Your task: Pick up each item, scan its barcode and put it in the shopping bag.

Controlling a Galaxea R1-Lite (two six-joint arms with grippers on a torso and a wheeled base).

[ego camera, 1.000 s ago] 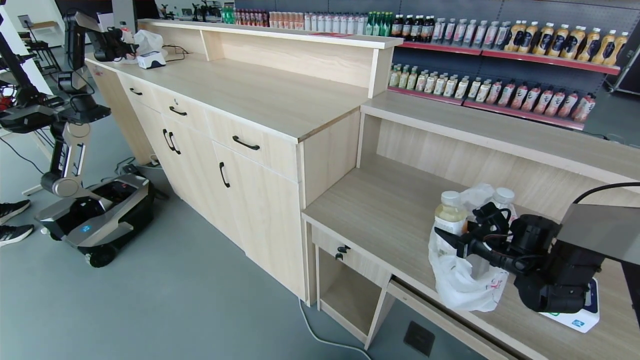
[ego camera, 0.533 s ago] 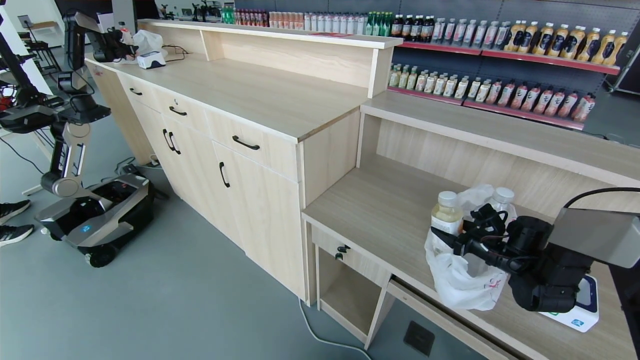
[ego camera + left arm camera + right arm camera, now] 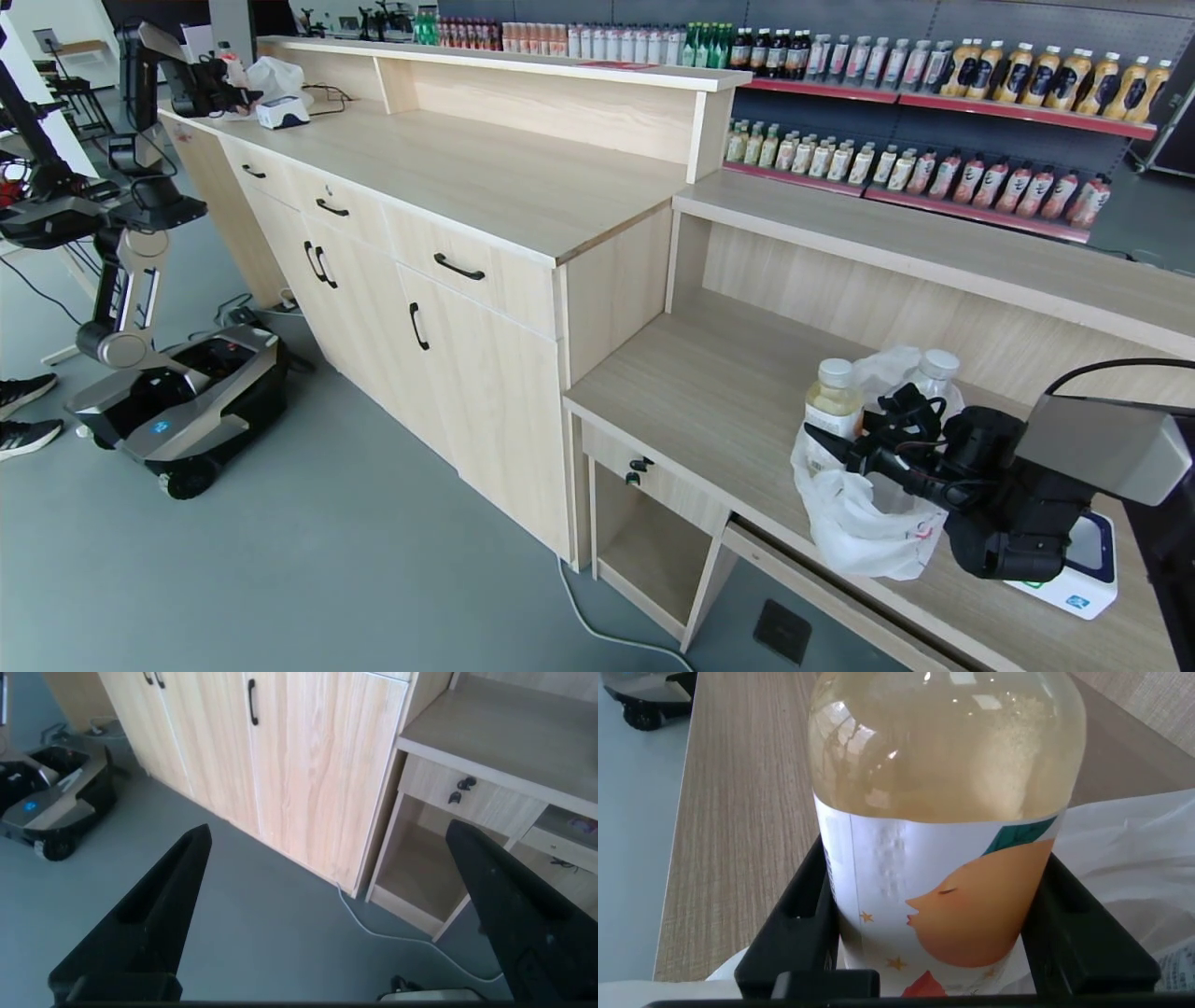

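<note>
As the right gripper (image 3: 842,444) clamps a juice bottle (image 3: 834,403) at the shopping bag (image 3: 864,534), four o'clock, left gripper (image 3: 329,835) gaping empty, the bag's limp rim may snag it.

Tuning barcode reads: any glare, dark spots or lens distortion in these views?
Right wrist view: ceiling-light glare on the bottle above its label, the label itself glare-free. Head view: wide-angle distortion, cabinet verticals splay outward. Left wrist view: left end effector is flat black against the bright floor.
</note>
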